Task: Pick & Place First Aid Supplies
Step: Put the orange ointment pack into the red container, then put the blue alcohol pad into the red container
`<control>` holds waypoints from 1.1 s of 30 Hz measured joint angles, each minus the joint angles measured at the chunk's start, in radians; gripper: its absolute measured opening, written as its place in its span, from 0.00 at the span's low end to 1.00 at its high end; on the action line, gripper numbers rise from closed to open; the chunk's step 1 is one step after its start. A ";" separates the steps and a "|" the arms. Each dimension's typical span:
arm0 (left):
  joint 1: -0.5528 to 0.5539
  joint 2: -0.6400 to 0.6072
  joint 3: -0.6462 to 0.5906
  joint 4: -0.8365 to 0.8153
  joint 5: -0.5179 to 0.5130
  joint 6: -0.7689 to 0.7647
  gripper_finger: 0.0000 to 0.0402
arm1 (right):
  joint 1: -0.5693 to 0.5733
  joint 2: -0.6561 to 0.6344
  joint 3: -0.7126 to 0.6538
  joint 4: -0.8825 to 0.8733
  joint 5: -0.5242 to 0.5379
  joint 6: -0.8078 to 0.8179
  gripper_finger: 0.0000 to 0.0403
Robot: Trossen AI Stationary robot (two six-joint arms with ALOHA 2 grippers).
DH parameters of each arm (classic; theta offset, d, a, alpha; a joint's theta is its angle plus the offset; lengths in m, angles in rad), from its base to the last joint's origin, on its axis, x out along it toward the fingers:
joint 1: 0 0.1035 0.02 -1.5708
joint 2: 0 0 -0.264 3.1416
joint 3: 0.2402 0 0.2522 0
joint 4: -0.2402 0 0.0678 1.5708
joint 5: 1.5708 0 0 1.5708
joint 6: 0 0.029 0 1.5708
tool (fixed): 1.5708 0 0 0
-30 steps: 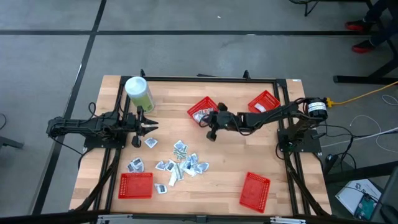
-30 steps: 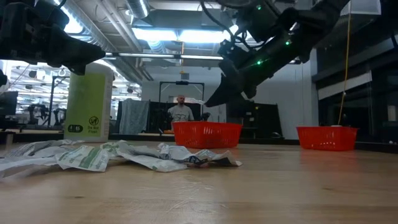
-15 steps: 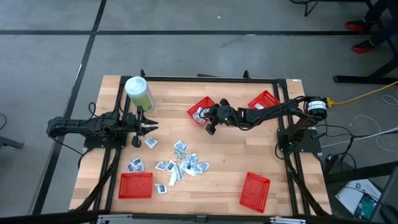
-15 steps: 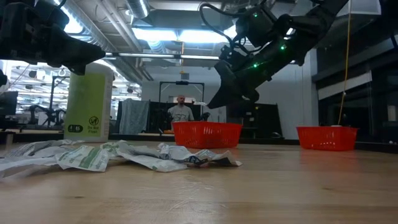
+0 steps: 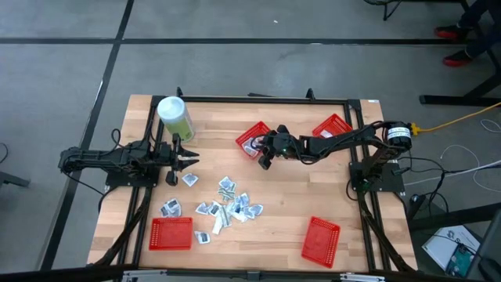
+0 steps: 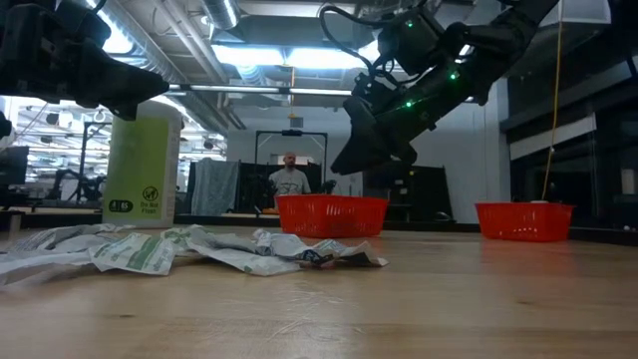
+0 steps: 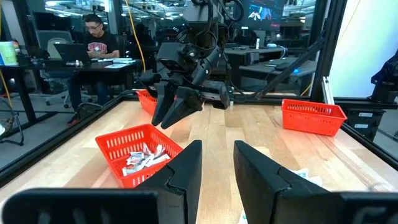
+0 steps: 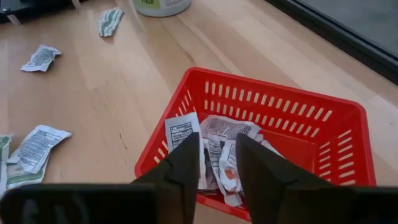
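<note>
Several first aid supplies, small white-grey packets (image 5: 227, 205), lie scattered flat on the wooden table's near middle. More packets (image 8: 227, 134) lie inside the red mesh basket (image 5: 252, 135) at the far middle. My right gripper (image 8: 217, 140) hangs open just above that basket's near rim (image 8: 155, 168), slanting down, with nothing between its fingers. At the table's left side my left gripper (image 5: 192, 159) stands level and open, holding nothing, also seen in the left wrist view (image 7: 217, 146).
A tall pale-green canister (image 5: 174, 117) stands at the far left. Three more red baskets sit at the far right (image 5: 333, 127), near left (image 5: 171, 233) and near right (image 5: 321, 237). People sit at desks beyond the table (image 7: 96, 37).
My right gripper has rolled a little about its own line and its tips have swung slightly toward the far-middle basket.
</note>
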 joint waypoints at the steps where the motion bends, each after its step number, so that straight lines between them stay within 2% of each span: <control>1: 0.000 0.000 0.000 0.000 0.000 0.000 0.22 | 0.000 0.000 0.000 0.000 0.000 0.001 0.28; 6: 0.000 0.000 0.000 0.000 0.000 0.000 0.22 | 0.000 0.000 0.000 0.000 -0.002 0.029 0.31; 11: 0.000 0.000 0.000 0.000 0.000 0.000 0.22 | 0.017 0.001 0.000 0.007 -0.061 -0.004 0.31; 19: 0.000 0.000 0.000 0.000 0.000 0.000 0.22 | 0.124 0.001 0.000 0.046 -0.060 -0.108 0.31; 33: 0.000 0.000 0.000 0.000 0.000 0.000 0.22 | 0.328 0.001 0.000 0.071 -0.088 -0.135 0.31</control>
